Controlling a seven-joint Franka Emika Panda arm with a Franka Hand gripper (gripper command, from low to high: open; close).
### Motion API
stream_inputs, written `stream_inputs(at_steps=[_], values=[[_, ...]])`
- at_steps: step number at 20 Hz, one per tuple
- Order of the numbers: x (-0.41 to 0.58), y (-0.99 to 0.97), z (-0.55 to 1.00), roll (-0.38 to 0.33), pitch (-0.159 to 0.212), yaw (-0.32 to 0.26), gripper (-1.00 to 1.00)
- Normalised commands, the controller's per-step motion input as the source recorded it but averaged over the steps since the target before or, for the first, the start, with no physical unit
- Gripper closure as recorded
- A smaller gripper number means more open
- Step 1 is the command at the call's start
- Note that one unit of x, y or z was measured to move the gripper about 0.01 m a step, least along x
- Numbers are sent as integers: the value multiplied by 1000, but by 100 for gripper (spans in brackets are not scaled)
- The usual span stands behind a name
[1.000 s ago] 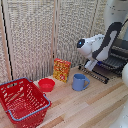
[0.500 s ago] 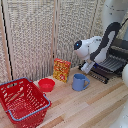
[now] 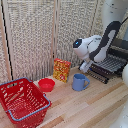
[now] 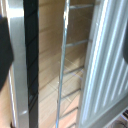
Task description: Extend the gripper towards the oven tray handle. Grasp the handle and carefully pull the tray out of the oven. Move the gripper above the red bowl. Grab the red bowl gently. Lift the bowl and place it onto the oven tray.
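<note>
I find the tray drawn out from the oven at the exterior view's right, its grey ribs lying level over the glass door. The gripper sits at the tray's front edge; I cannot tell whether its fingers are wide or closed, as the wrist view shows only blurred bars. The red bowl rests on the wooden table, well apart from the tray. Between them stand an orange box and a blue mug. A red basket sits beside the bowl.
</note>
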Motion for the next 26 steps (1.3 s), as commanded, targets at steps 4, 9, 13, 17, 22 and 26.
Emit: stream_inputs(at_steps=[4,9,13,17,22,26], values=[[207,146,796,89,7,-8,-100],[170,225,717,112,-20,-111,-100],[19,329,609,108,-53,-225,-100],[0,332,543,167,-27,-217,-100],[0,357,489,197,-5,-196,-100],[0,414,419,221,0,-163,-100]])
